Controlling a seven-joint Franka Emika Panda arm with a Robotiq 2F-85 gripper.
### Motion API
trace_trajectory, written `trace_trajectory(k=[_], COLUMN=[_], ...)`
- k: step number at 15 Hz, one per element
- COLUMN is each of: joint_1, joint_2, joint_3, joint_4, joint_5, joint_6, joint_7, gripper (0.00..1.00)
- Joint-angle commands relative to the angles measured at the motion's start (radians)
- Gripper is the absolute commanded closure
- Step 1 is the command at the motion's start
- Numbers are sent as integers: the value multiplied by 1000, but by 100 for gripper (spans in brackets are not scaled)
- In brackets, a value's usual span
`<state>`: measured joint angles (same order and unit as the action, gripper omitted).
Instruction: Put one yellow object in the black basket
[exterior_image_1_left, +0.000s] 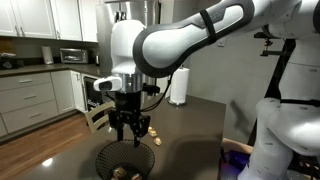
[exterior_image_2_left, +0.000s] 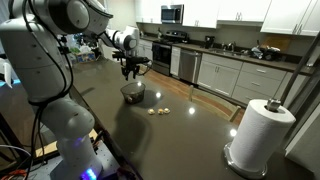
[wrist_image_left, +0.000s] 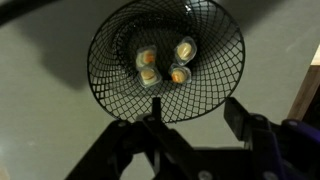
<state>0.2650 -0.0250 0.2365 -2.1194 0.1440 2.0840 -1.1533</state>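
Gripper (wrist_image_left: 195, 125) hangs over the basket (wrist_image_left: 108, 78), jaws apart, empty. We count several yellow lumps (wrist_image_left: 165, 62) inside it, with spare lumps (exterior_image_2_left: 157, 111) just beside it. We judge the drop done and only the retreat left.

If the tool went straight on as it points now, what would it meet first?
Likely the round black wire-mesh basket beneath the tool, through its open mouth toward the yellow lumps inside; clearing the rim is uncertain.

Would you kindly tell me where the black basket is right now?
In an exterior view the black basket sits bottom centre on the dark table, directly under the gripper, loose yellow lumps just beyond it.
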Motion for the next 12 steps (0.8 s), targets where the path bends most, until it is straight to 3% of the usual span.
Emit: trace_trajectory(k=[1, 12], joint_1=[-7, -8], joint_2=[-8, -1], joint_3=[-1, -11], joint_4=[-3, 3], joint_5=[-13, -36], joint_6=[14, -3], joint_7=[-11, 13], gripper=[3, 0])
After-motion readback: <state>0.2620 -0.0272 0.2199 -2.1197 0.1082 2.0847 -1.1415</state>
